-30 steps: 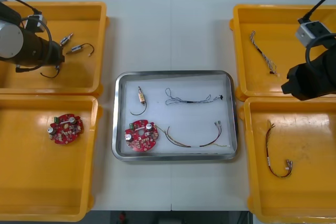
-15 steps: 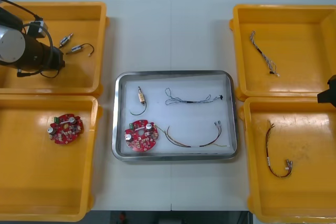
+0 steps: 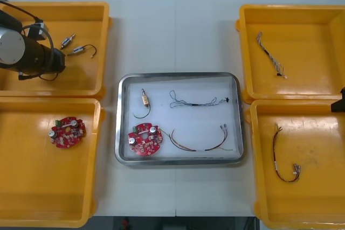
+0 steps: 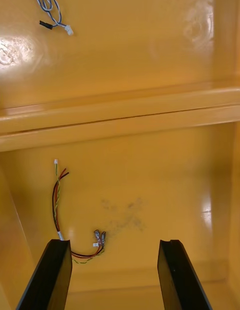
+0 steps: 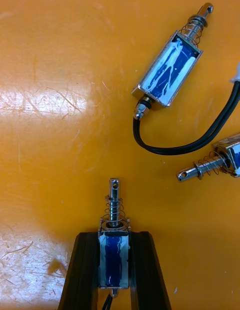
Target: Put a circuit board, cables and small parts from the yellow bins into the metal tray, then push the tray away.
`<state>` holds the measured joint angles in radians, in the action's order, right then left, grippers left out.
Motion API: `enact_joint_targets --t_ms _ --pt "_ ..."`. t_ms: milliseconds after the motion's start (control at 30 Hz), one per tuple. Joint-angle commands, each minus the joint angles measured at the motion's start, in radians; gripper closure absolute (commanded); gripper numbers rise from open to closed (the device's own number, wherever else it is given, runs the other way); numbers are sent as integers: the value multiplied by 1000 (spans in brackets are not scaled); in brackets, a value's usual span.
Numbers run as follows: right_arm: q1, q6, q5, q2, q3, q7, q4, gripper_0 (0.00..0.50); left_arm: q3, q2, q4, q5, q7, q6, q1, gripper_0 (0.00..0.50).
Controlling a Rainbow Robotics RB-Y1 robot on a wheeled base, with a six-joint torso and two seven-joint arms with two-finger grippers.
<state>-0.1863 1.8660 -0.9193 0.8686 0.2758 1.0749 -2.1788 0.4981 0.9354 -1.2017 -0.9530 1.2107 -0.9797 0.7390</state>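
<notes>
Clamping a small metal part (image 5: 114,255) by its flat blue body, likely firmer than the sprung plunger, left claw (image 5: 114,236) sits low in the yellow bin (image 3: 86,76), upper left in front view. Right claw (image 4: 115,247) wide open, empty, above the lower-right bin (image 3: 312,187). Metal tray (image 3: 123,133) at centre of the surface (image 3: 161,36), already stocked.

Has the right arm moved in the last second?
Yes. The right arm has pulled back rightward over the right yellow bins, to the front view's edge.

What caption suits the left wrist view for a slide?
Left gripper shut on a small metal part in a yellow bin, two more small metal parts lying beyond its fingers.
</notes>
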Motion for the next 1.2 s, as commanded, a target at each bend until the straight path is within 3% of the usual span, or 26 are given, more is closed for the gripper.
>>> enact_joint_targets --t_ms 33,333,733,1067,1200 --pt "44 -33 2 38 26 34 -6 0 7 -3 -1 -10 115 24 -3 500" --pt "57 -50 -9 32 26 63 -12 0 -21 23 -35 -20 124 27 -1 500" --pt "77 -50 -6 18 26 89 -18 0 -188 74 -167 -44 122 -145 -1 500" --pt "77 -50 -7 18 26 88 -19 0 -357 94 -280 -72 98 -404 26 500" --pt "77 -50 -7 18 26 88 -19 0 -389 92 -349 -78 24 -484 30 500"
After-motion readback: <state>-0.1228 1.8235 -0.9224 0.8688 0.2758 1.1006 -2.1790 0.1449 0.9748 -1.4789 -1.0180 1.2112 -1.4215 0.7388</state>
